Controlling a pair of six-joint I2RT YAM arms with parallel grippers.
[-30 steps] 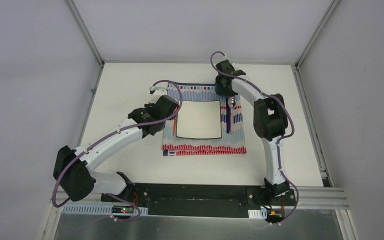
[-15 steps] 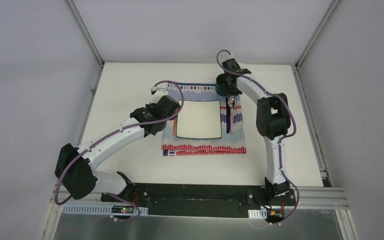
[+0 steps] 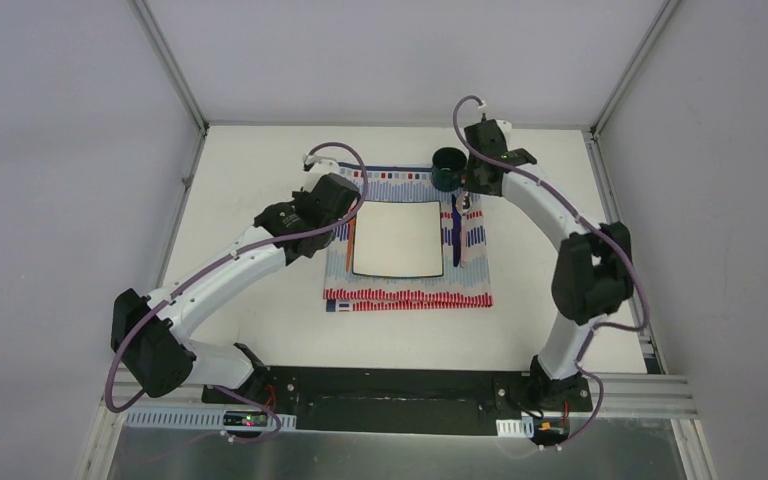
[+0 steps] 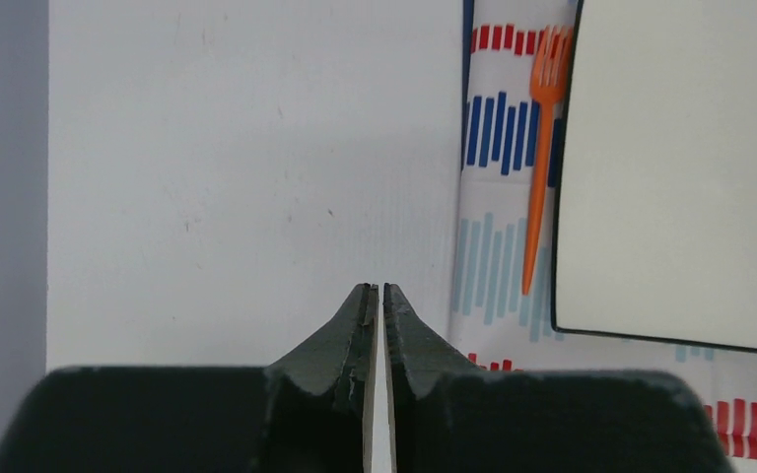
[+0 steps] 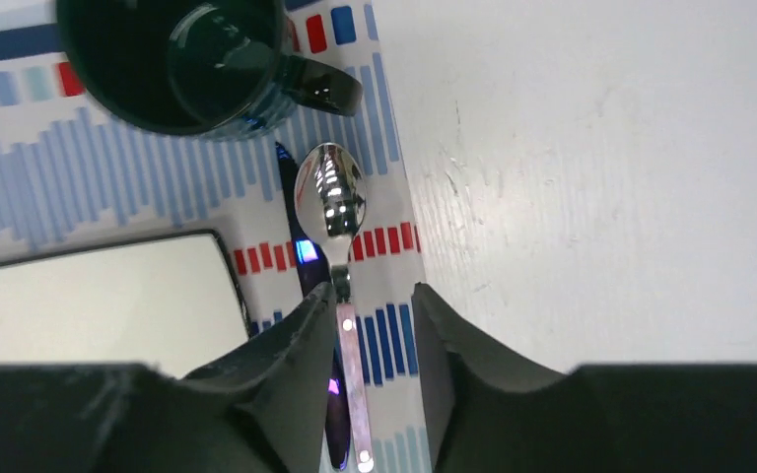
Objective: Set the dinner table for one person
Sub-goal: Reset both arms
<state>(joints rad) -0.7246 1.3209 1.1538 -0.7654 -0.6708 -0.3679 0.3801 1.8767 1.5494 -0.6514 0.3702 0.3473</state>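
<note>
On the white desk (image 3: 410, 335), seen from above, a striped placemat (image 3: 410, 297) lay near the middle with a white square plate (image 3: 397, 238) on it. An orange fork (image 3: 350, 238) lay on the placemat just left of the plate. A dark blue utensil (image 3: 455, 240) lay just right of the plate; its kind could not be made out. A dark green mug (image 3: 447, 168) stood at the placemat's far right corner. The left arm (image 3: 230, 268) reached to the placemat's far left corner, and the right arm (image 3: 545, 200) curved in beside the mug.

In the left wrist view, the left gripper (image 4: 376, 288) was clenched to a hairline slit, with nothing between its fingers. It hung over bare desk just beside the placemat's edge. The fork lay alongside the plate's edge, apart from the gripper.

In the right wrist view, the right gripper (image 5: 370, 294) was released, its fingers spread over the placemat. A shiny metal spoon (image 5: 330, 202) lay below, its bowl toward the mug. Its handle showed in the gap close to one finger; whether they touched could not be told. The dark blue utensil lay just beside the spoon, on the plate's side.
</note>
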